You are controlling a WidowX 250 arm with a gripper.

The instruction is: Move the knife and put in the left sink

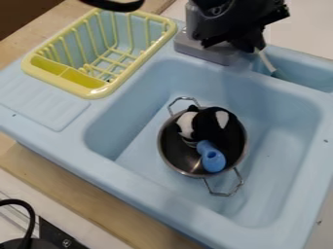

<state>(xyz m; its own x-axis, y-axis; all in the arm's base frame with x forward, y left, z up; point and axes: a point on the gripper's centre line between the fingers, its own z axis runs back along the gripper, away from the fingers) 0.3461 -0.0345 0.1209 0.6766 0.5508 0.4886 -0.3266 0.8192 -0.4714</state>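
Pot (170,150) and plush toy (207,127) crowd the left sink (116,127), so a dropped knife (266,61) could land on them; at the back edge, the grey block (209,52) could snag a low-travelling hand (248,46). Whether that is wide, narrow or gripping, I cannot tell. The pale strip, likely the knife, shows just below and right of it, by the right basin (305,80).

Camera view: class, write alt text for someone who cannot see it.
A black end effector hangs above a blue toy sink, a slim pale object below it. In the large basin, a metal pot holds a black-and-white plush and something blue; a yellow rack sits alongside.
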